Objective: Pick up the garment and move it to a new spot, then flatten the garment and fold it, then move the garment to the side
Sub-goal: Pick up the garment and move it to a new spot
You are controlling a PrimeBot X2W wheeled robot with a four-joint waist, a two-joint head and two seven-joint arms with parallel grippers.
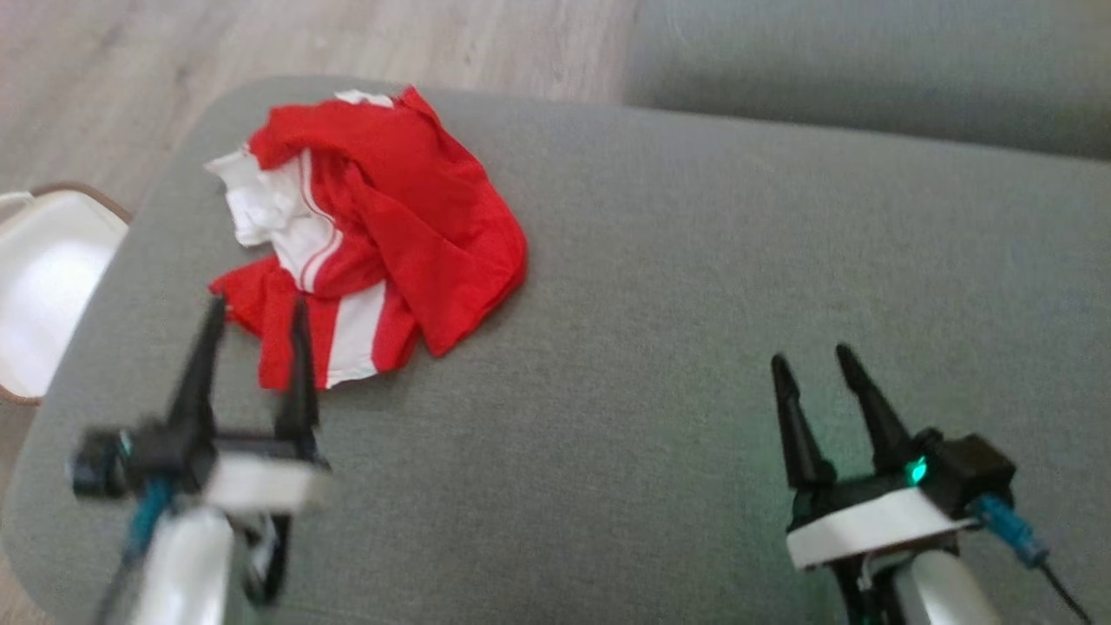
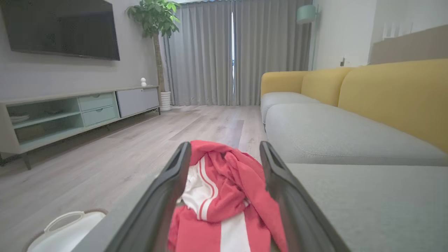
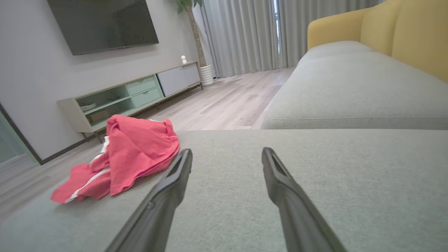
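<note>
Red-and-white garment [image 1: 373,234] crumpled on grey cushion [image 1: 694,260] — 12 o'clock from my left claw [image 1: 258,305], tips at its near edge, spread, empty. My right claw [image 1: 811,356] released too — garment at its 10 o'clock.

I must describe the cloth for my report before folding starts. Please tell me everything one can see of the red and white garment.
The garment looks like thin, soft fabric, mostly red with white panels and narrow stripes. It lies crumpled in a loose heap, neither flattened nor folded, resting on the grey cushion near its far left corner. The open left gripper points at its near edge, with one finger on either side in the wrist view. Whether they touch cannot be told.
</note>
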